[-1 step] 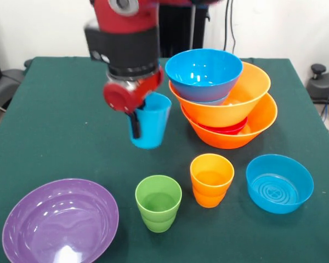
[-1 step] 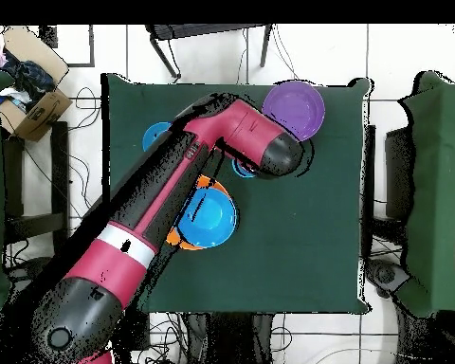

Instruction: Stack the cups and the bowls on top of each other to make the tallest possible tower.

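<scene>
tool point(image 1: 138, 121) | clamped on blue cup point(image 1: 152, 127) rim; cup aloft beside tower point(image 1: 226, 104)

A lab: green-clothed table point(image 1: 55, 109), trailing cables point(image 2: 298, 346), tiled floor point(image 2: 402, 52).

Glossy plastic bowls point(image 1: 225, 104) and cups point(image 1: 158, 201), seemingly matt cloth table point(image 1: 55, 120)

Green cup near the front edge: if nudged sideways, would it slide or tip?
The green cup looks taller than wide, so a high push may tip it. Its glossy plastic likely slips in a grip, yet the cloth-covered table may resist sliding.
</scene>
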Tool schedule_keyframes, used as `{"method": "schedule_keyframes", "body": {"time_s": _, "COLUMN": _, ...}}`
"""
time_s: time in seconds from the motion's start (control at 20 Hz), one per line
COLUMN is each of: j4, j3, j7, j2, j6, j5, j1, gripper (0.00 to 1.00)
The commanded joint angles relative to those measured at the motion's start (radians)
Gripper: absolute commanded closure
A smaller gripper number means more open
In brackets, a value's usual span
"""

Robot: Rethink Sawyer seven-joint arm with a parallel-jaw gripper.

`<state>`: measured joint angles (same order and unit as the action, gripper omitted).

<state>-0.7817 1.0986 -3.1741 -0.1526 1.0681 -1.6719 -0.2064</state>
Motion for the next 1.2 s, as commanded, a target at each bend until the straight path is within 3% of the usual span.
{"method": "schedule_keyframes", "body": {"time_s": 0.05, "j4": 0.008, "j3": -0.019, "j7": 0.18, "j2": 0.063, "j6": 0.069, "j5": -0.088, "j1": 0.032, "gripper": 1.0}}
{"method": "schedule_keyframes", "body": {"time_s": 0.3, "j4": -0.004, "j3": -0.001, "j7": 0.16, "j2": 0.087, "j6": 0.118, "j5": -0.132, "j1": 0.029, "gripper": 1.0}}
{"method": "schedule_keyframes", "body": {"time_s": 0.65, "j4": -0.138, "j3": -0.051, "j7": 0.252, "j2": 0.181, "j6": 0.269, "j5": -0.16, "j1": -0.075, "gripper": 1.0}}
{"method": "schedule_keyframes", "body": {"time_s": 0.85, "j4": -0.205, "j3": -0.085, "j7": 0.252, "j2": 0.198, "j6": 0.268, "j5": -0.141, "j1": -0.135, "gripper": 1.0}}
{"method": "schedule_keyframes", "body": {"time_s": 1.2, "j4": -0.279, "j3": -0.107, "j7": 0.13, "j2": 0.21, "j6": 0.209, "j5": -0.078, "j1": -0.206, "gripper": 1.0}}
